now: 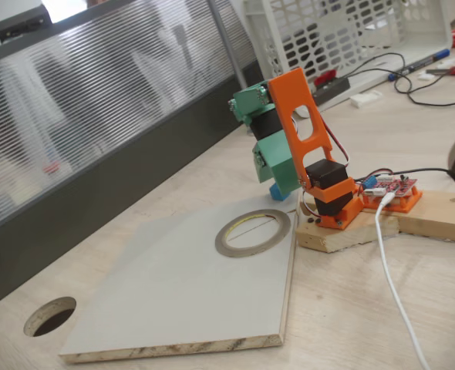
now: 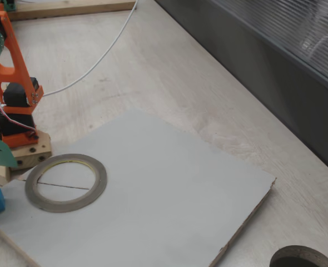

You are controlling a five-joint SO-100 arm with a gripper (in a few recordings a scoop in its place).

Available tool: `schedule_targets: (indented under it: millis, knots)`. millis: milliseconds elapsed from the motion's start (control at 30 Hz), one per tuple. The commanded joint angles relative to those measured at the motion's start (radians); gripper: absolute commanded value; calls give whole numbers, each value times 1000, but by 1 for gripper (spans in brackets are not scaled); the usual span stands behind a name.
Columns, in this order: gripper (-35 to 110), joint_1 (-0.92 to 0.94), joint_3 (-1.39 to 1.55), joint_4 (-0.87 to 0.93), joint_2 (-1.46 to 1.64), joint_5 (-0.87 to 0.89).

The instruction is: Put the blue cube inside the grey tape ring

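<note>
Blue cube (sky-blue) just below end effector

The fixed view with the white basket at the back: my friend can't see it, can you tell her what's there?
An orange and green robot arm folds down over a pale board, its gripper right above a tiny blue cube. A flat grey tape ring lies on the board in front of the cube, nothing inside it. A round hole is cut in the wooden desk.
</note>
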Motion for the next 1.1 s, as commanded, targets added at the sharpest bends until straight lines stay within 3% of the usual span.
schedule_targets:
  millis: [0, 500, 667, 900, 1067]
  knots:
    - [100, 18, -6, 5, 26, 9]
    - [97, 18, -8, 0, 28, 17]
    - [80, 20, -20, -26, 31, 17]
    - [52, 21, -8, -258, 32, 15]
    - [36, 20, -8, -281, 34, 15]
